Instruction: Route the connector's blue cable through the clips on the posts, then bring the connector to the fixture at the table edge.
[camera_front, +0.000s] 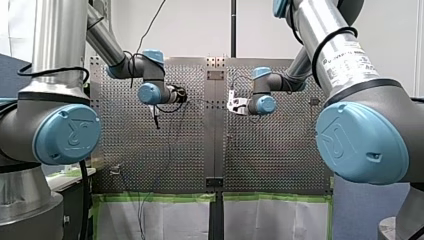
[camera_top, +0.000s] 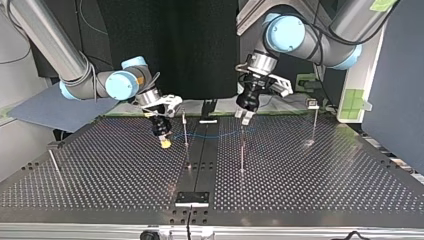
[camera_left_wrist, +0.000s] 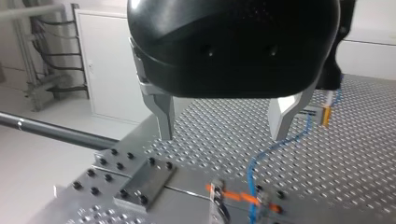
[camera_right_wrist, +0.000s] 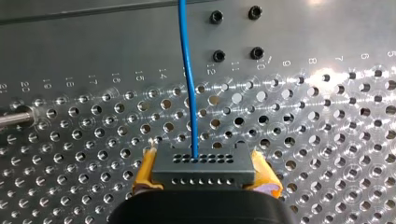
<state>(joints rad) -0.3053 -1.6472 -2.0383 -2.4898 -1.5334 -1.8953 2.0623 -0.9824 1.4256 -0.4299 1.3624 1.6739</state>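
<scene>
My right gripper (camera_right_wrist: 205, 173) is shut on the grey connector (camera_right_wrist: 204, 167), yellow pads on both its sides. The blue cable (camera_right_wrist: 187, 70) leaves the connector and runs ahead over the perforated plate. In the top view my right gripper (camera_top: 164, 142) hangs low beside a thin post (camera_top: 185, 131). My left gripper (camera_top: 245, 116) hovers above a second post (camera_top: 242, 150). Its metal fingers (camera_left_wrist: 163, 122) stand open and empty in the left wrist view. There the cable (camera_left_wrist: 275, 147) drops from the connector to orange-tabbed clips (camera_left_wrist: 261, 200). The fixture (camera_top: 192, 198) sits at the near edge in the top view.
Another post with a clip (camera_top: 314, 120) stands at the top view's right, and a bare post (camera_top: 52, 160) at its left. A bolted plate (camera_left_wrist: 133, 179) lies below my left gripper. A centre seam (camera_top: 202, 155) splits the perforated table.
</scene>
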